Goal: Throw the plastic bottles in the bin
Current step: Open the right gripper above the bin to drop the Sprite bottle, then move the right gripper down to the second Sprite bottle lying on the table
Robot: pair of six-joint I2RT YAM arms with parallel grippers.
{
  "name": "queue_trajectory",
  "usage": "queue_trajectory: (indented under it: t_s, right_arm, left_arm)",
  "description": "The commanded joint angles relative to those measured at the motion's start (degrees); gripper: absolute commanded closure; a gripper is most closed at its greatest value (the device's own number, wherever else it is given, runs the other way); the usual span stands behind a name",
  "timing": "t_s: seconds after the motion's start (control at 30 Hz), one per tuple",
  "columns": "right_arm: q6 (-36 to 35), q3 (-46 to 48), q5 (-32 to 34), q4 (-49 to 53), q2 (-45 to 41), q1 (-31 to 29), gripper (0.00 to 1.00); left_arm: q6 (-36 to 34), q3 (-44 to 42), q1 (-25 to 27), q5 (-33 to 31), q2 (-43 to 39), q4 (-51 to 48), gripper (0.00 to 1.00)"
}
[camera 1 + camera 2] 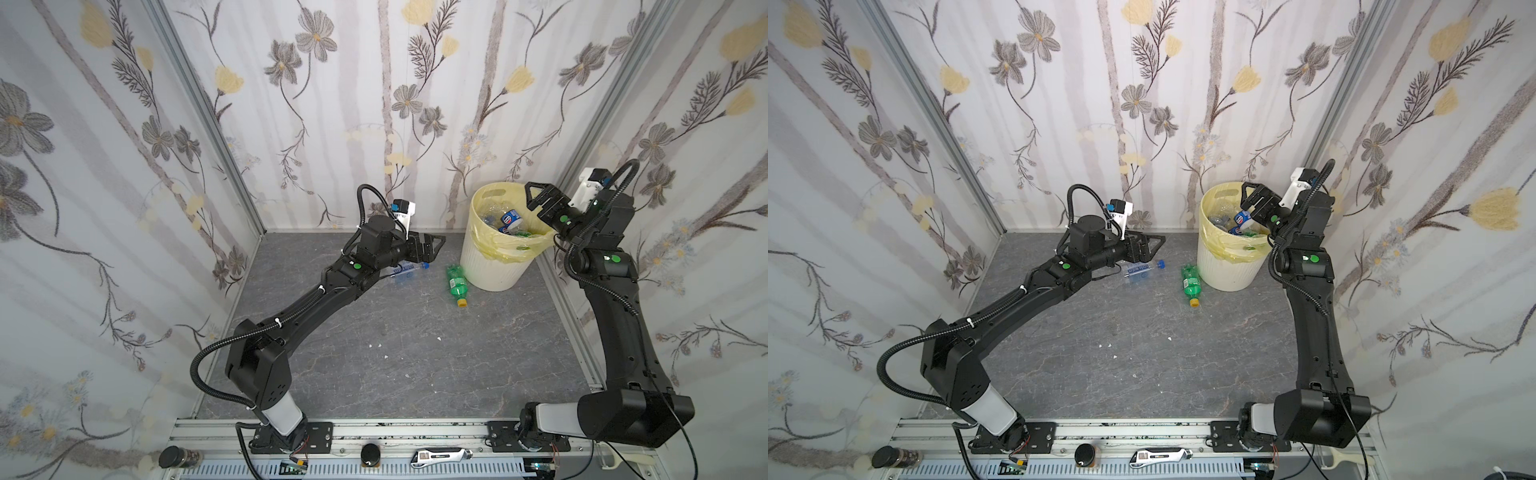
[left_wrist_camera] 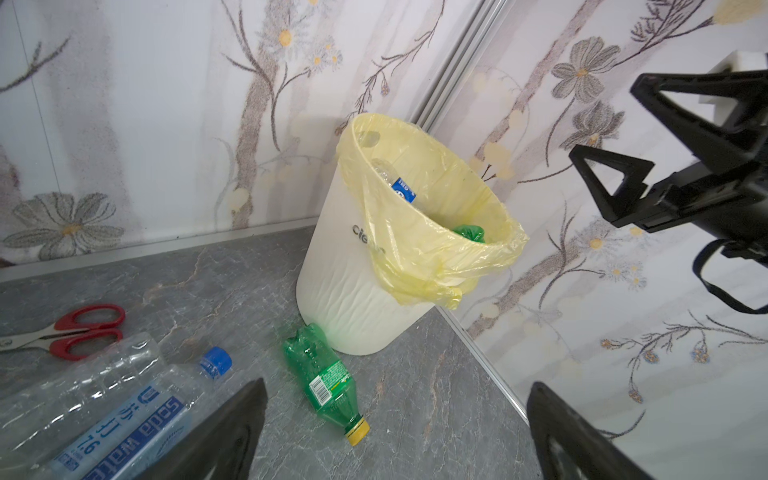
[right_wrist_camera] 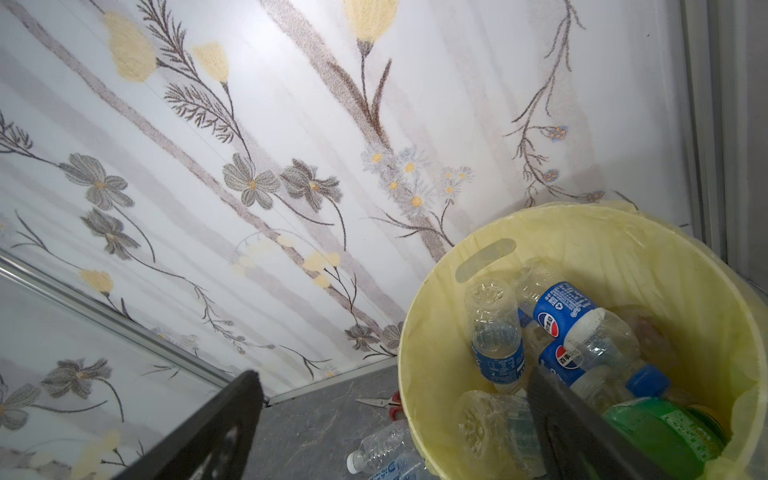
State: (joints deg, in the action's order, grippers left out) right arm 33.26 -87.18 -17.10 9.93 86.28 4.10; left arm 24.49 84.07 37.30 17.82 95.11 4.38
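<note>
The bin point(image 1: 490, 266) point(image 1: 1225, 266) point(image 2: 345, 291) point(image 3: 432, 353), white with a pale yellow liner, stands at the back right and holds several plastic bottles point(image 3: 561, 307) point(image 1: 509, 218). A green bottle point(image 1: 456, 282) point(image 1: 1190, 282) point(image 2: 328, 382) with a yellow cap lies on the floor beside the bin. Left of it lie a clear blue-labelled bottle point(image 1: 405, 272) point(image 1: 1140, 269) point(image 2: 137, 419) and another clear bottle point(image 2: 79, 386). My left gripper point(image 1: 432, 245) point(image 1: 1150, 245) point(image 2: 397, 382) hangs open and empty above these. Over the bin's mouth my right gripper point(image 1: 534, 197) point(image 1: 1250, 197) point(image 3: 393, 372) is open and empty.
Red-handled scissors point(image 2: 75, 332) point(image 3: 382, 401) lie on the grey floor near the back wall. Flowered walls close in the back and both sides, with the bin in the right corner. On the front rail sit a dark jar point(image 1: 178, 457) and a silver tool point(image 1: 440, 456).
</note>
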Motion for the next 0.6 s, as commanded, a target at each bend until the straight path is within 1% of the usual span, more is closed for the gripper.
queue_trajectory:
  t_s: [0.0,0.17,0.37,0.47,0.57]
  right_arm:
    - [-5.4,1.3,5.0,2.2,-0.9,-3.1,0.0]
    - [-9.3,7.1,10.1,3.8,-2.7,-9.3,0.0]
    - [-14.9,15.6,21.4,6.0,-2.2,-19.4,0.0]
    - [-14.6,19.3,23.2,6.5,-0.4,-21.7,0.0]
    - [-14.0,22.2,23.8,4.7,2.0,-23.8,0.0]
  left_arm:
    - [3.7,-1.0,-0.5,0.6,0.2,1.2,0.0]
    - [6.6,-5.4,-0.8,-1.8,-1.3,2.0,0.0]
    - [9.1,-13.3,-1.5,-2.4,-5.4,5.8,0.0]
    - [10.7,-17.0,-2.6,-2.0,-7.4,8.4,0.0]
    - [12.1,-19.3,-4.0,-1.8,-8.8,9.3,0.0]
